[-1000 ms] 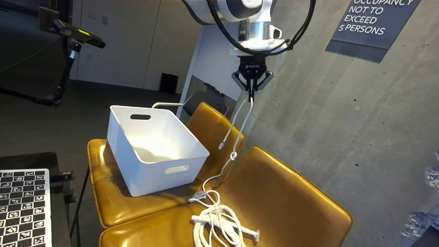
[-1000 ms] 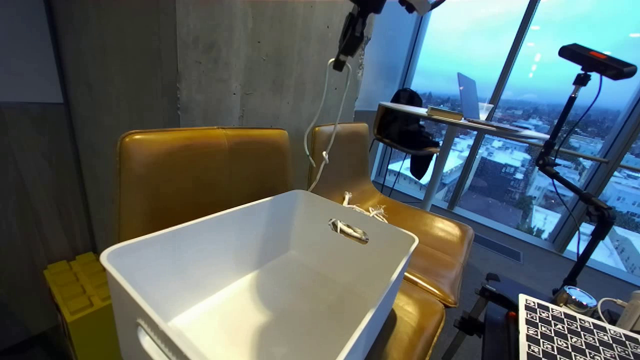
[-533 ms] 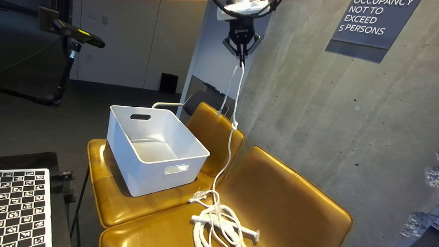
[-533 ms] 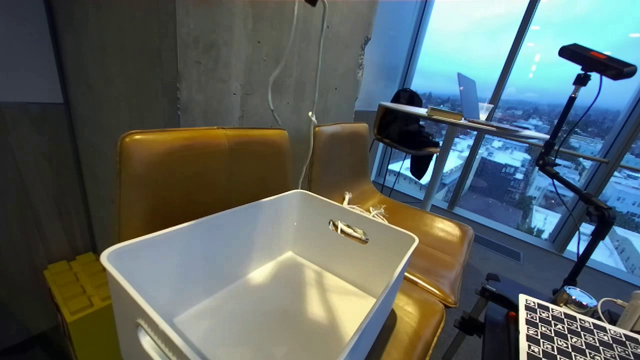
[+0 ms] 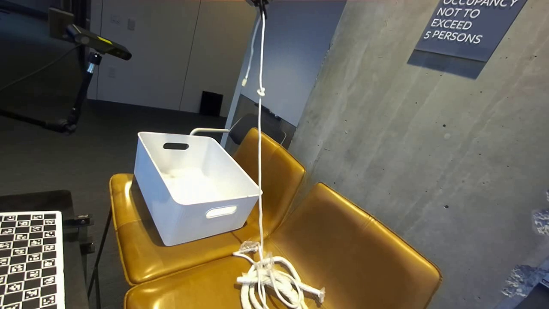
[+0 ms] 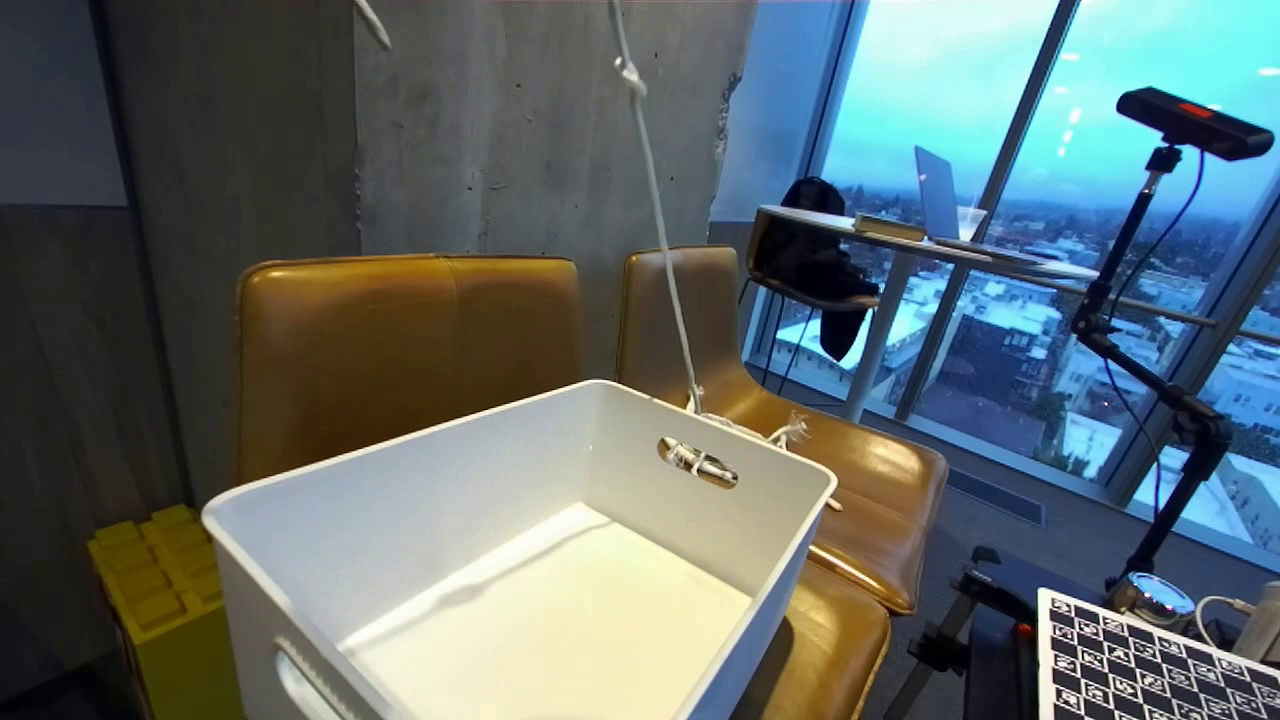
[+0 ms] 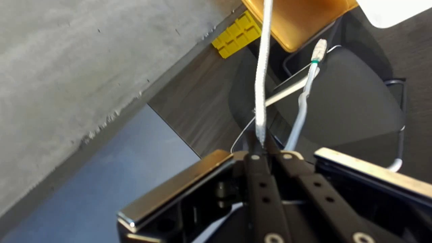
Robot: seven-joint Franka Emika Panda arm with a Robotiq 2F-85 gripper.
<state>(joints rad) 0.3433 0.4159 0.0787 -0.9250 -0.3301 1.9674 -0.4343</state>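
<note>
Well above a tan chair seat, our gripper pinches a white rope that runs straight to a coil below it — we judge slow, even motion and a firm squeeze best.

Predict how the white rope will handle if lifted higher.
Probably floppy: the white rope bends into loops on a chair. It may swing: a free end dangles below the gripper. The coil may follow: its strand looks nearly straight.
</note>
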